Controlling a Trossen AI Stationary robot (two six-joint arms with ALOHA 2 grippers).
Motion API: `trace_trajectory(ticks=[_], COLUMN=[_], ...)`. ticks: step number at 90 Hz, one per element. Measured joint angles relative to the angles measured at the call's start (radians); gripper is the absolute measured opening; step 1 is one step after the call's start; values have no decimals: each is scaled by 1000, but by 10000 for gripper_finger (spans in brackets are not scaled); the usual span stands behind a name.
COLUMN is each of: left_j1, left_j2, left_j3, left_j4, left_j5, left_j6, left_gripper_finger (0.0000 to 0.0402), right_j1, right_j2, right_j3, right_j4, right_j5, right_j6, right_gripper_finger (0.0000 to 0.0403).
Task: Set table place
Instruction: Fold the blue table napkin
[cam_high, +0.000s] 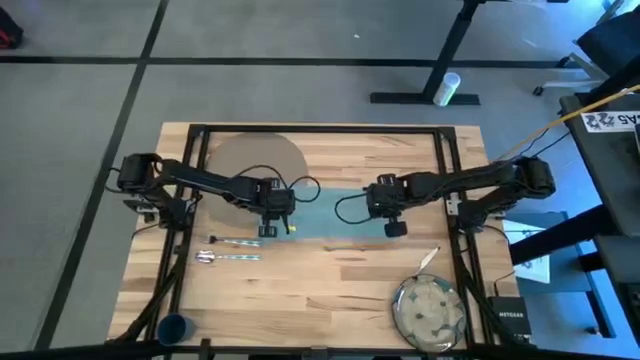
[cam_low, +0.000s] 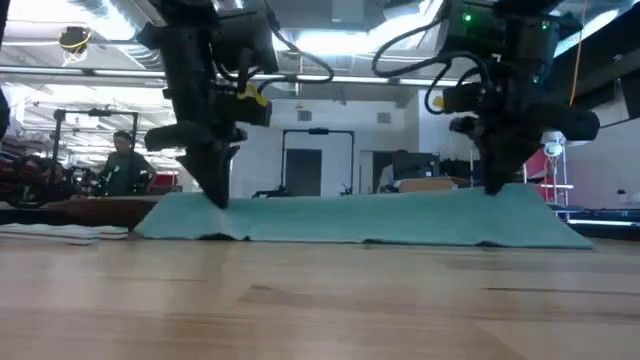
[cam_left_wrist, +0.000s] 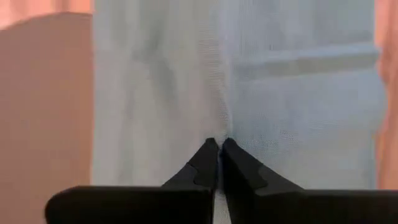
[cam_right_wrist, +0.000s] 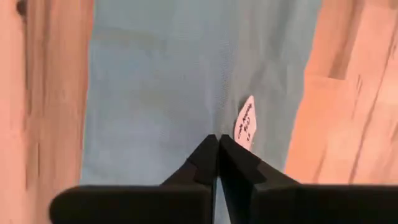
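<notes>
The teal napkin (cam_high: 335, 213) lies lengthwise across the middle of the table (cam_high: 330, 290). My left gripper (cam_high: 272, 228) points down at its left end and my right gripper (cam_high: 393, 226) at its right end; both are shut on the cloth. The round grey-brown placemat (cam_high: 255, 158) lies flat at the far left, partly under the left arm. The speckled plate (cam_high: 430, 310) rests near the right front corner. Two pieces of cutlery (cam_high: 230, 248) lie left of centre, and a knife (cam_high: 428, 259) lies beyond the plate. A dark-blue cup (cam_high: 174, 328) stands at the near left. My left gripper pinches the napkin near its left end (cam_left_wrist: 217, 127) between its two fingertips, from above, pointing down. Creases in the cloth run to the tips. The rest lies on the table. My right gripper pinches the napkin near its right end (cam_right_wrist: 214, 124), beside a small white label (cam_right_wrist: 246, 122), from above, pointing down. The cloth between the two grippers (cam_low: 360, 215) rests on the table.
A black metal frame (cam_high: 320, 130) runs around the table top, with uprights at both sides. Bare wood lies between the napkin and the near edge (cam_high: 320, 300). Beyond the table a person (cam_low: 122, 160) stands among desks.
</notes>
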Motion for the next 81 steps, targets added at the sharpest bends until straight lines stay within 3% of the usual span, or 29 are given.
trace_trajectory(ticks=[57, 81], left_j1=[1, 1], left_j2=[-46, -39], left_j3=[64, 66], left_j4=[-67, -65], left_j5=[24, 30], left_j6=[-27, 8], left_gripper_finger=[1, 33], right_j1=[0, 0], right_j2=[-18, -18], right_j3=[20, 20], right_j4=[-15, -15], right_j5=[-4, -4], right_j6=[0, -1], right_gripper_finger=[0, 0])
